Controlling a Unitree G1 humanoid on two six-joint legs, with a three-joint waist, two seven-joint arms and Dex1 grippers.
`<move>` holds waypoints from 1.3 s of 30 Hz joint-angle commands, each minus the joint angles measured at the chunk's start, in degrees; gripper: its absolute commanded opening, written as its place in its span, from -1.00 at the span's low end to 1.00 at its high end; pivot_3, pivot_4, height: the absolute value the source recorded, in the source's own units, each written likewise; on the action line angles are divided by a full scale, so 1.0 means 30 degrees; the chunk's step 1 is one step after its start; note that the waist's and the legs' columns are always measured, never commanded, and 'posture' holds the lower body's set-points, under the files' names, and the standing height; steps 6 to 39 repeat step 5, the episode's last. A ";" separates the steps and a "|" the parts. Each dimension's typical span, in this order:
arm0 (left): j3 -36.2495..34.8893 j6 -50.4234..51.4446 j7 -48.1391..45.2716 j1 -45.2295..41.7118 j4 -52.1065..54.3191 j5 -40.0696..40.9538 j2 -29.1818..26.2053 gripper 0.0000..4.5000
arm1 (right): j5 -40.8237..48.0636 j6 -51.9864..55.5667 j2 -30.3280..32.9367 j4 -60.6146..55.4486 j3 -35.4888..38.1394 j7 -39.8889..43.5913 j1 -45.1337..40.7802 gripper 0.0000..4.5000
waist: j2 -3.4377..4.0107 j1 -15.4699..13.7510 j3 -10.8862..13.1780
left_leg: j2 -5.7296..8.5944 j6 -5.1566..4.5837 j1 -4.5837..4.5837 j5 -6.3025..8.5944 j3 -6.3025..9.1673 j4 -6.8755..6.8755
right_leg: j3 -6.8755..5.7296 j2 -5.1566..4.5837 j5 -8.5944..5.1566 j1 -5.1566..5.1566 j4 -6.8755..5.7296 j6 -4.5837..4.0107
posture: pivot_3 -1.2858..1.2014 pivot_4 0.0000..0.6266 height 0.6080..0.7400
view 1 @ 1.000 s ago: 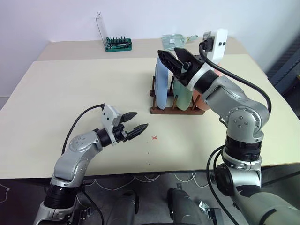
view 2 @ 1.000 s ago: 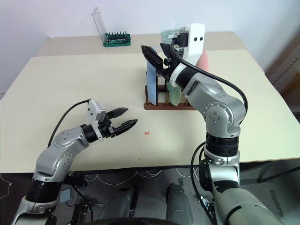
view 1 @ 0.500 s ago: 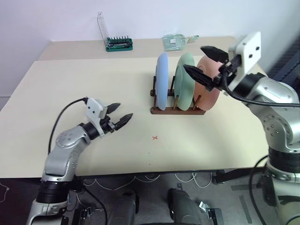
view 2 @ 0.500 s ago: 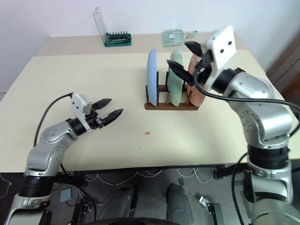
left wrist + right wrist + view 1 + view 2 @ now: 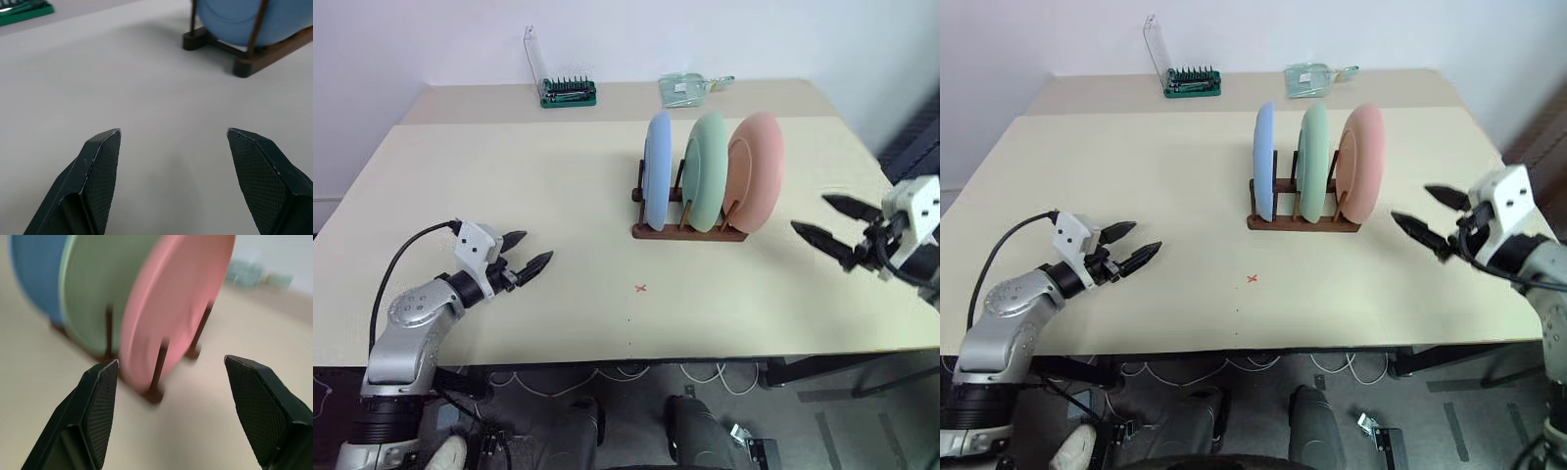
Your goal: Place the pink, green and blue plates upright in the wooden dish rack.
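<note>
Beige table [image 5: 509,186], blue plate [image 5: 656,168], green plate [image 5: 708,168], pink plate [image 5: 756,166] upright in wooden dish rack [image 5: 688,231], both jaws released

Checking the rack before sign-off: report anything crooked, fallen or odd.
Nothing stands out. The blue plate, green plate and pink plate all stand upright in the wooden dish rack, none fallen. Both grippers are clear of it, jaws open.

Right gripper [image 5: 837,228] swung off the rack [image 5: 688,231] out to the right, pink plate [image 5: 755,171] now unblocked, left gripper [image 5: 527,264] drifted further left
</note>
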State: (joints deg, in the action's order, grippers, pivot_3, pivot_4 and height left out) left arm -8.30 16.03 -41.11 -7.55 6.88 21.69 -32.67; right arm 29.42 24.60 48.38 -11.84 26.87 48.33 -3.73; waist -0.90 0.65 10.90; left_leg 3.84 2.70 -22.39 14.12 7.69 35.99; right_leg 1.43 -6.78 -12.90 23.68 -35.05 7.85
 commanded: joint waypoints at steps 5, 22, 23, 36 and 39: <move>0.0339 0.0030 0.0298 -0.0144 0.0584 -0.0121 0.0334 0.59 | -0.0435 -0.1162 -0.0444 0.0712 -0.0610 -0.0027 -0.0545 0.56 | 0.0003 0.0058 0.0000 | -0.0030 0.0001 0.0008 0.0000 -0.0010 -0.0004 | 0.0001 0.0017 -0.0002 0.0000 -0.0001 -0.0001 | 0.03 -0.52 1.00; 0.0339 0.0030 0.0298 -0.0144 0.0584 -0.0121 0.0334 0.59 | -0.0435 -0.1162 -0.0444 0.0712 -0.0610 -0.0027 -0.0545 0.56 | 0.0003 0.0058 0.0000 | -0.0030 0.0001 0.0008 0.0000 -0.0010 -0.0004 | 0.0001 0.0017 -0.0002 0.0000 -0.0001 -0.0001 | 0.03 -0.52 1.00; 0.0339 0.0030 0.0298 -0.0144 0.0584 -0.0121 0.0334 0.59 | -0.0435 -0.1162 -0.0444 0.0712 -0.0610 -0.0027 -0.0545 0.56 | 0.0003 0.0058 0.0000 | -0.0030 0.0001 0.0008 0.0000 -0.0010 -0.0004 | 0.0001 0.0017 -0.0002 0.0000 -0.0001 -0.0001 | 0.03 -0.52 1.00; 0.0339 0.0030 0.0298 -0.0144 0.0584 -0.0121 0.0334 0.59 | -0.0435 -0.1162 -0.0444 0.0712 -0.0610 -0.0027 -0.0545 0.56 | 0.0003 0.0058 0.0000 | -0.0030 0.0001 0.0008 0.0000 -0.0010 -0.0004 | 0.0001 0.0017 -0.0002 0.0000 -0.0001 -0.0001 | 0.03 -0.52 1.00; 0.0339 0.0030 0.0298 -0.0144 0.0584 -0.0121 0.0334 0.59 | -0.0435 -0.1162 -0.0444 0.0712 -0.0610 -0.0027 -0.0545 0.56 | 0.0003 0.0058 0.0000 | -0.0030 0.0001 0.0008 0.0000 -0.0010 -0.0004 | 0.0001 0.0017 -0.0002 0.0000 -0.0001 -0.0001 | 0.03 -0.52 1.00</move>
